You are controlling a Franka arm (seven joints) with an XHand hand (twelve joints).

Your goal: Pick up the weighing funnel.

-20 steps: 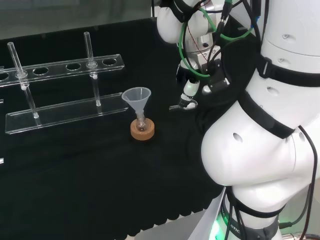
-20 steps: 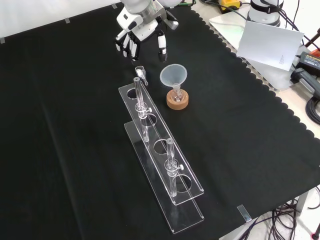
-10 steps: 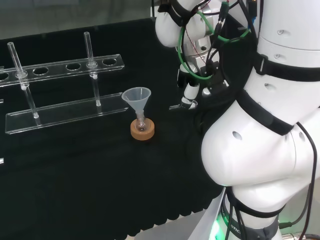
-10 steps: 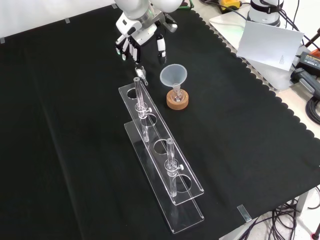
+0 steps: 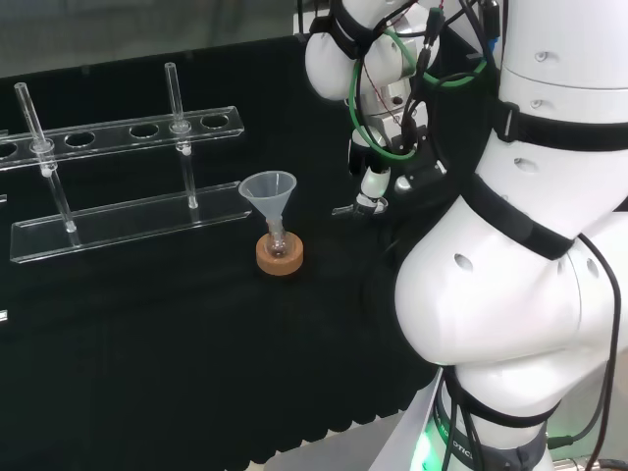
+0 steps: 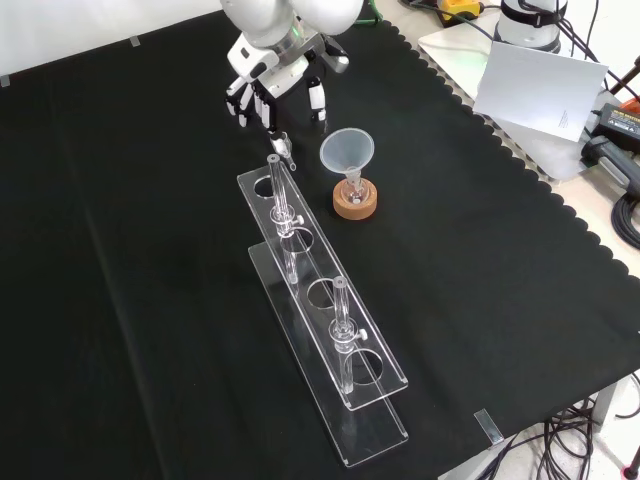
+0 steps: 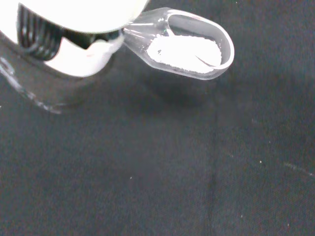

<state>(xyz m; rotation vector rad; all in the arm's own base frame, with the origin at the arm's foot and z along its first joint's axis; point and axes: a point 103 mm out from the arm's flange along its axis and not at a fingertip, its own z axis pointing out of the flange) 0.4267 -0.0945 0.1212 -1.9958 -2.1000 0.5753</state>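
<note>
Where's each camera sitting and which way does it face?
Head view: behind and above the arm's base, looking over the white links at the funnel; hand left of them.
Front view: facing the arm, looking down on the cloth; hand at top.
Wrist view: at the wrist, looking past the hand at the weighing funnel.
Shared: head and front views both show the test tube rack.

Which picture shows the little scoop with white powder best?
The wrist view: the weighing funnel is close and large, with white powder inside. The head and front views show just a tiny clear piece near the hand.
</note>
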